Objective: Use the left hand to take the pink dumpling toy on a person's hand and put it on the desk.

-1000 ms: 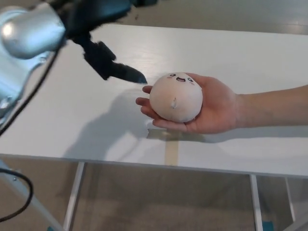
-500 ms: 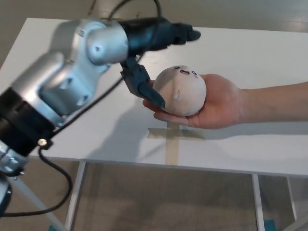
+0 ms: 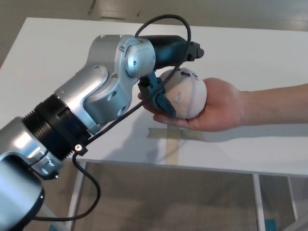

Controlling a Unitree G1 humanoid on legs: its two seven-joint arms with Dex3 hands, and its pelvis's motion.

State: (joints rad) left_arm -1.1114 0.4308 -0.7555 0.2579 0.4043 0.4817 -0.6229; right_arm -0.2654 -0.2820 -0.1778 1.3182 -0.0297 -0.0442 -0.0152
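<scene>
The pink dumpling toy (image 3: pixel 188 94), pale and round with a small face on top, rests in a person's upturned palm (image 3: pixel 219 108) above the white desk (image 3: pixel 250 53). My left hand (image 3: pixel 168 72) comes in over the toy from the left. Its black fingers (image 3: pixel 185 48) reach out straight past the far side of the toy, and the thumb (image 3: pixel 161 98) presses against the near left side. The toy is between them while it still sits in the palm. My thumb hides the toy's left edge. My right hand does not show.
A cross of beige tape (image 3: pixel 171 137) is stuck on the desk just below the person's hand. The desk's front edge (image 3: pixel 192 168) runs across the lower picture, with its legs and the floor beneath. The person's forearm (image 3: pixel 276 103) enters from the right.
My left arm has swung in from the upper left and the hand has come down around the toy, its thumb against it. The person's hand has stayed in place.
</scene>
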